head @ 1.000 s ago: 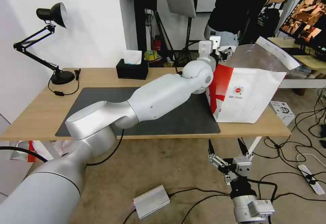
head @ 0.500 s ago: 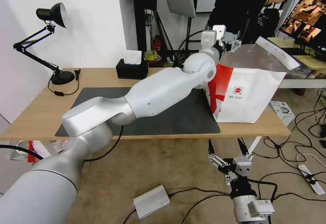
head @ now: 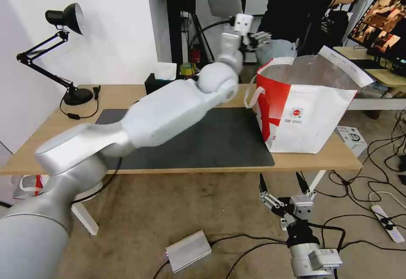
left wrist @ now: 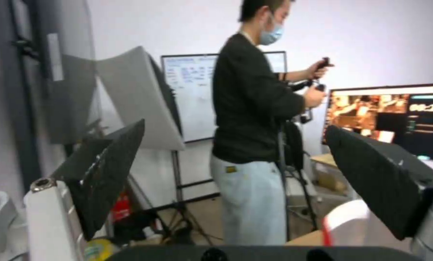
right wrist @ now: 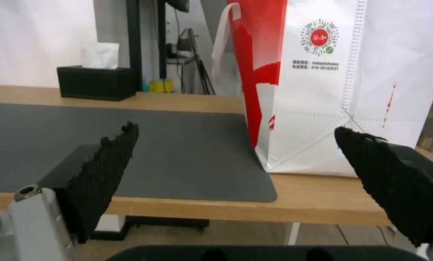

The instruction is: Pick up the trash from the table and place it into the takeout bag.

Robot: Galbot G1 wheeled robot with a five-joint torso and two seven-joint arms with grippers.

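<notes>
1. The right gripper [head: 282, 188] is held low, in front of the table's near edge and slightly higher than its top, above a floor strewn with cables; its two dark fingers [right wrist: 105, 170] are spread wide and nothing is held between them.
2. A small silver box [head: 188, 250] is seen on the floor to the left of that gripper.
3. The table [head: 50, 143] is covered across its middle by a dark grey mat [head: 220, 143], whose visible surface is bare.
4. The takeout bag [head: 311, 114] is stood upright on the right end of the table, its left bottom corner resting on the mat's right edge; its mouth is open, the silver lining is exposed, and a white loop handle [head: 253, 95] hangs at its red left side.
5. No bowl or cup can be made out on the tabletop; the bag's contents cannot be seen.
6. The left arm is stretched from the near left up and across the table, and the left gripper [head: 258, 38] is raised above the far edge, just left of the bag's mouth and higher than its rim.
7. Its fingers [left wrist: 110, 174] are parted and empty.
8. A black tissue box [head: 154, 85] is partly hidden behind the arm at the far edge, and a black desk lamp [head: 67, 17] is stood at the far left corner.
</notes>
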